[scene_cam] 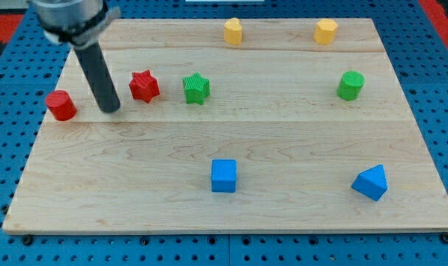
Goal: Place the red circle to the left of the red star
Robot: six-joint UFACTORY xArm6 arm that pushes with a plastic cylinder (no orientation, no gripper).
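Observation:
The red circle (60, 105) sits near the board's left edge. The red star (144, 86) lies to its right, a little higher in the view. My tip (110, 108) rests on the board between them, apart from both, closer to the star's lower left. The dark rod rises from it toward the view's top left.
A green star (197, 89) lies just right of the red star. A yellow block (233, 31) and a yellow hexagon (326, 31) sit at the top. A green circle (350, 85) is at the right. A blue cube (224, 176) and a blue triangle (370, 182) sit near the bottom.

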